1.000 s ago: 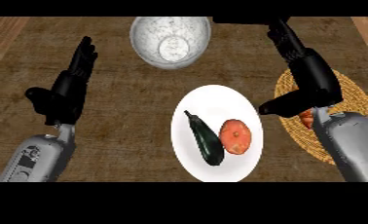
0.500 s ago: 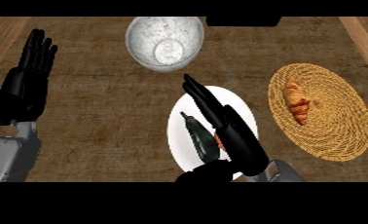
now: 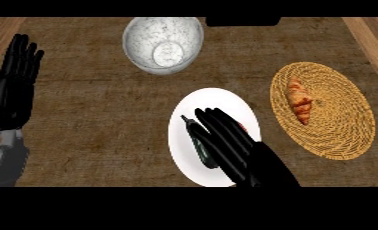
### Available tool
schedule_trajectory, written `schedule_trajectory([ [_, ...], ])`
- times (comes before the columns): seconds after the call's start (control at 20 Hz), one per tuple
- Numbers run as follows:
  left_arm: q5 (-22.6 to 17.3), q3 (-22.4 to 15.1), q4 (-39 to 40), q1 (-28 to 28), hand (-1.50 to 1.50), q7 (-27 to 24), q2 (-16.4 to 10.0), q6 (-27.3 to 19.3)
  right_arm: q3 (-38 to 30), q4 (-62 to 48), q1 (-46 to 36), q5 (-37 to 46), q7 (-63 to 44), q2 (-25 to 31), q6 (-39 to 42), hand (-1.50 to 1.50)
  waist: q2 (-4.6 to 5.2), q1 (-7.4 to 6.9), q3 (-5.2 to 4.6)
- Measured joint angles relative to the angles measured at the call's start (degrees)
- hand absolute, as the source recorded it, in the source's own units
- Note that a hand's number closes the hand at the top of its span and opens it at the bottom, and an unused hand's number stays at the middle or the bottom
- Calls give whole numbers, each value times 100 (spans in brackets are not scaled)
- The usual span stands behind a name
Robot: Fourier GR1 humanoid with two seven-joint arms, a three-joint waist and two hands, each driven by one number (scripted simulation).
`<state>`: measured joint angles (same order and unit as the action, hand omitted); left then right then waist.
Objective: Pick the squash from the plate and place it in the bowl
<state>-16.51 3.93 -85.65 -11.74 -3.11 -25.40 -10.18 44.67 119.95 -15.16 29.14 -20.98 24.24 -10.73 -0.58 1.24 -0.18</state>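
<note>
Two hands, one entry each.

1. Right hand (image 3: pixel 235 148): comes in from the lower edge and lies over the plate (image 3: pixel 214 101). Fingers straight and held close together, pointing up and to the left, curled round nothing. Whether they touch what lies beneath cannot be told.

2. Left hand (image 3: pixel 18 81): at the left edge, well apart from the right hand. Fingers straight, slightly spread, pointing up; it holds nothing.

3. Squash (image 3: pixel 193 135): dark green, long. It lies on the plate, just beside and partly under the right hand's fingers on their left side. Its stem end shows beyond the fingertips.

4. Plate: white, round, under the right hand. Bare rim shows ahead of the fingertips and to their left.

5. Bowl (image 3: pixel 144 56): pale, speckled, round. It stands ahead of the right hand, up and to the left of the fingertips, apart from the plate.

6. Basket (image 3: pixel 339 134): flat, woven, to the right of the right hand, near the plate but not touching it.

7. Croissant (image 3: pixel 299 103): golden brown, lying in the basket on the side nearer the hand.

8. Surface (image 3: pixel 96 109): brown, wood-grained, bearing all of the above.
</note>
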Motion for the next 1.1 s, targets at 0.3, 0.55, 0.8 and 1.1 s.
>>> schedule_trajectory([
  [0.3, 9, 33, 60, 12, 0, -84, 15, 72, -285, 890, -400, -282, -1710, 770, 1628, -150, 11, -19, -7],
  [0.55, -7, 62, 132, -104, 0, -48, -9, 152, -439, 1354, -758, -1192, -2862, 1152, 2946, -150, 35, -79, -7],
  [0.8, 19, 104, 229, -178, 0, -85, 9, 224, -671, 1392, -1132, -2163, -3352, 1278, 3613, -150, 47, -115, -1],
  [1.1, 43, 149, 126, -124, 0, -26, 75, 297, -794, 907, -1312, -2400, -3345, 1189, 3885, -150, 52, -140, 10],
])
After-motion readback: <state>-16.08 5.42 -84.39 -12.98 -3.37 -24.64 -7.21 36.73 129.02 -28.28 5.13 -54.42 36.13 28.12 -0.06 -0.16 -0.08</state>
